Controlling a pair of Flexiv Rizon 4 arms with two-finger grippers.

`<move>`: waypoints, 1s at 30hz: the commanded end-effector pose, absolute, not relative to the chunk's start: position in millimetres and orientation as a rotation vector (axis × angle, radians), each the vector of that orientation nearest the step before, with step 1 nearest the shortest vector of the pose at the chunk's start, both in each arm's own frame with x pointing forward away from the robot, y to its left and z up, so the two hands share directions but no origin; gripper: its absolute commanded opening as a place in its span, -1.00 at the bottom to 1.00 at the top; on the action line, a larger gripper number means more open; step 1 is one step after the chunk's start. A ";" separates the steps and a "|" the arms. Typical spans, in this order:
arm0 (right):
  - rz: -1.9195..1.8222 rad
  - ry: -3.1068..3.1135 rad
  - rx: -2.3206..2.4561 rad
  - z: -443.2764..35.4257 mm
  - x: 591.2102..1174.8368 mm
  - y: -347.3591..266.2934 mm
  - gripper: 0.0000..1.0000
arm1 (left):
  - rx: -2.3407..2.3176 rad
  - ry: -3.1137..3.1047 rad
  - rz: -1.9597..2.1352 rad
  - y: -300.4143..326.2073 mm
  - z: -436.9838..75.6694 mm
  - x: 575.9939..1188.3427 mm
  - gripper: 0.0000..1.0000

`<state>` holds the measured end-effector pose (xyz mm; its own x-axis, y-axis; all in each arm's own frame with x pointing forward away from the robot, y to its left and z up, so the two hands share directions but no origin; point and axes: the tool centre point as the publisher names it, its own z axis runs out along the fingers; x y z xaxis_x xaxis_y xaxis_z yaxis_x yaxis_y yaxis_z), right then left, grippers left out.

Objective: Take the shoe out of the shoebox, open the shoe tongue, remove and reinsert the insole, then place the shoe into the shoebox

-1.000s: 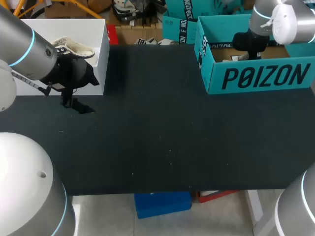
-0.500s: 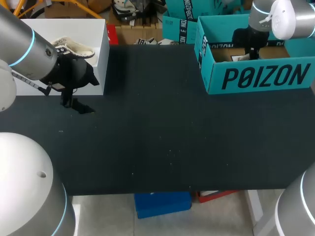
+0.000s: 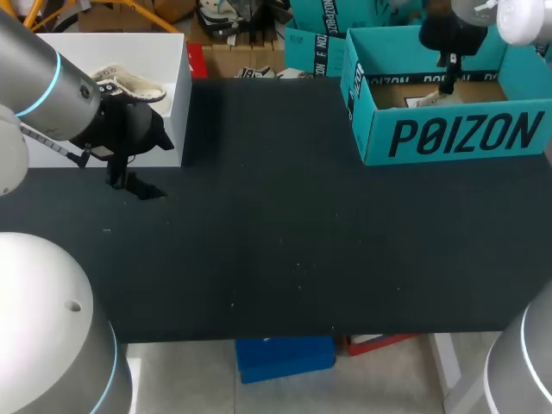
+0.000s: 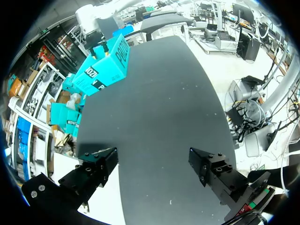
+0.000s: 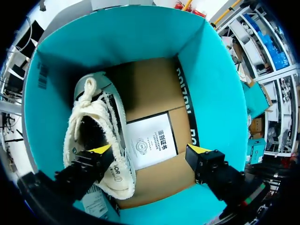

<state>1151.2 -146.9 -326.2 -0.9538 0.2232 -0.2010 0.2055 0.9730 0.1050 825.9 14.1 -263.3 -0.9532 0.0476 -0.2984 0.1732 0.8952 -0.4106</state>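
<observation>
In the head view the teal shoebox (image 3: 448, 129) stands open at the far right corner of the black surface (image 3: 285, 241). The right arm (image 3: 517, 19) comes in above it, and the right gripper (image 3: 447, 79) hangs over the box's inside, close to its back wall. At the far left the left arm (image 3: 43, 82) is by a white bin (image 3: 177, 95) that holds a second pale shoe (image 3: 129, 86). The left gripper (image 3: 131, 184) is well above the surface in front of that bin, too dark here to tell how its fingers stand.

In the left wrist view the left gripper (image 4: 152, 161) is spread wide, with only bare black surface (image 4: 159, 108) between and ahead of its fingers; it holds nothing. The shoebox (image 4: 107, 65) is well ahead at the far end of the surface, with the right arm (image 4: 91, 21) over it.

The right wrist view looks straight down into the shoebox (image 5: 206, 93). The cream, fuzzy shoe (image 5: 77, 122) lies on the brown cardboard floor along one side wall, laces knotted at its far end. A white card (image 5: 150, 140) lies flat just beside it. The right gripper (image 5: 150, 150) is spread apart and grips nothing: one yellow tip is over the shoe's side, the other over the floor near the opposite wall, the card beneath the gap.
</observation>
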 end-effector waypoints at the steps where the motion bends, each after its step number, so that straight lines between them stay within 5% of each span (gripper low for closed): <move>1: 0.091 2.849 0.344 -295.2 1129.5 -138.4 1.00 | 0.166 2.773 -0.641 14.9 -264.5 824.8 1.00; 11: 0.168 2.615 0.542 -244.9 1100.5 -95.6 1.00 | 0.166 2.773 -0.641 14.9 -264.5 824.8 1.00; 30: 0.525 2.122 0.775 -226.8 1025.8 -18.3 1.00 | 0.166 2.773 -0.641 14.9 -264.5 824.8 1.00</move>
<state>1053.4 -17.9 -223.1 -0.6638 0.6403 -0.3864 0.4127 0.7445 0.5248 825.9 14.2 -263.3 -0.9532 0.0474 -0.2985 0.1731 0.8952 -0.4106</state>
